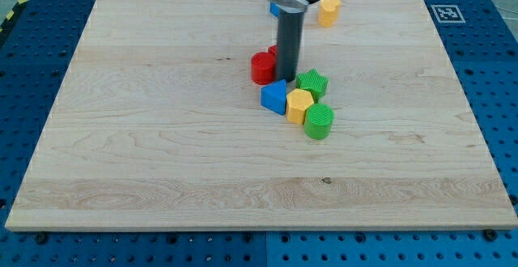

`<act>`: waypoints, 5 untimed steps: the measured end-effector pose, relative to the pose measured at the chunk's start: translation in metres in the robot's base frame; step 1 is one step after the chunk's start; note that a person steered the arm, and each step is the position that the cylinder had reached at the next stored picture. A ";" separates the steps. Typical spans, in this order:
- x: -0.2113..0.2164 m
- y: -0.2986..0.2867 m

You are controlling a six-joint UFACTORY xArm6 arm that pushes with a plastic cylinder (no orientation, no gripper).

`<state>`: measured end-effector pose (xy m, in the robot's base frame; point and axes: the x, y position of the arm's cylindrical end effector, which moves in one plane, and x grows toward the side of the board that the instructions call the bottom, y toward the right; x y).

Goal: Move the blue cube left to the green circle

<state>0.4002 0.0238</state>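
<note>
The blue triangle lies near the board's middle, touching a yellow block on its right. The green circle, a round green block, sits just right of and below the yellow block, touching it. My tip stands at the blue triangle's upper right corner, between it and a green star-shaped block. The rod rises straight up from there and hides part of what lies behind it.
A red round block sits left of the rod, with another red piece partly hidden behind it. A yellow block and a partly hidden blue block lie near the view's top. The wooden board rests on a blue table.
</note>
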 end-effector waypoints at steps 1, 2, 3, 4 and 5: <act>0.000 -0.017; 0.015 -0.020; 0.051 -0.021; 0.088 -0.021; 0.112 -0.021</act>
